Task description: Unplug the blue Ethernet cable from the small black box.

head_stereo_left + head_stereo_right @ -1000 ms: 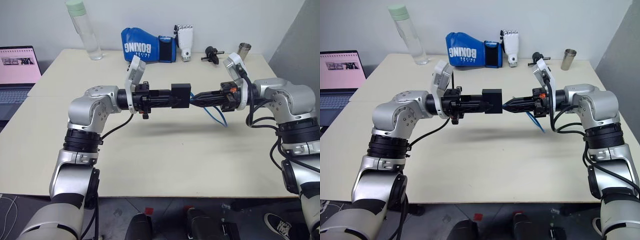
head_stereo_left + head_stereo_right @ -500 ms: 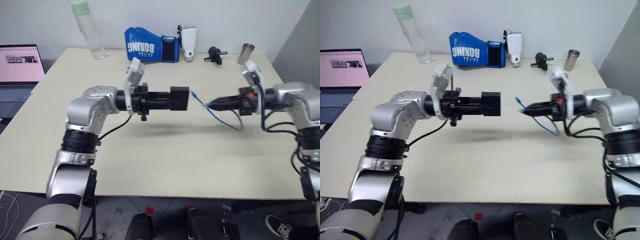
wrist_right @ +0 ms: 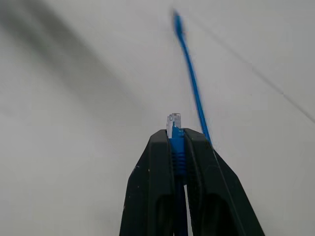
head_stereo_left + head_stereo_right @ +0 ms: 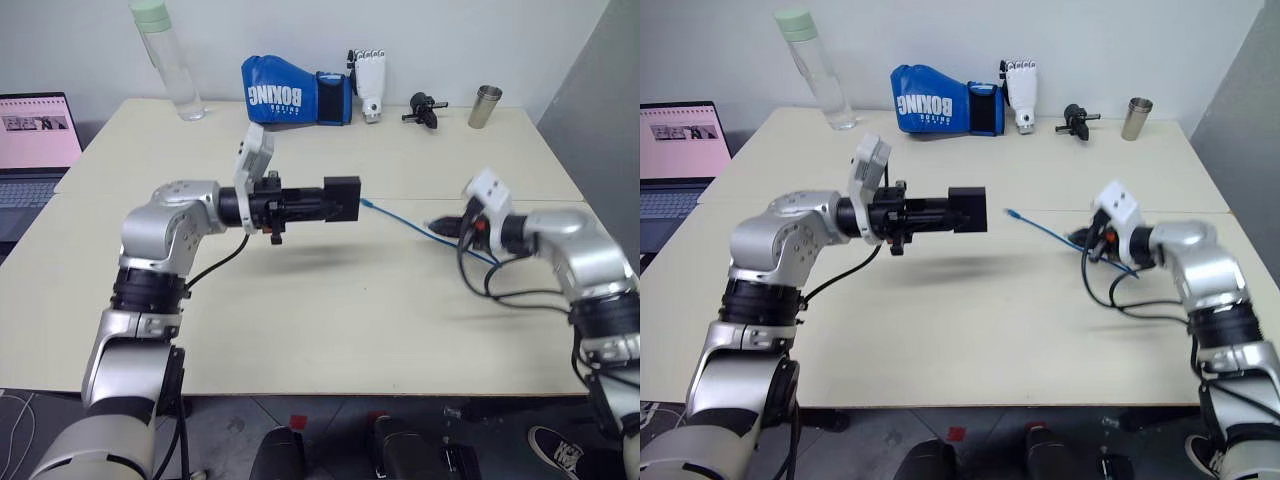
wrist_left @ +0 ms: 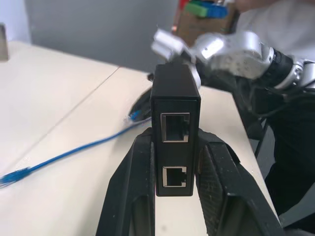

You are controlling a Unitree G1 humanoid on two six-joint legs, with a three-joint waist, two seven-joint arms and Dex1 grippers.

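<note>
Cable, the blue Ethernet cable, unplugged, stretched along table, one plug pinched in right gripper, left gripper clamped on small black box, level, ports facing right.

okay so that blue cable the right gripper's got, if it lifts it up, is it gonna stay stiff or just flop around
Probably flop. The blue cable is thin and trails in a loose line across the table from the right gripper, pinched near one plug. It looks light, so the free end would likely drag and swing.

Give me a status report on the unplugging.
Left end effector shut on small matte-black box. Right end effector shut on thin blue Ethernet cable, unplugged. No obstruction.
</note>
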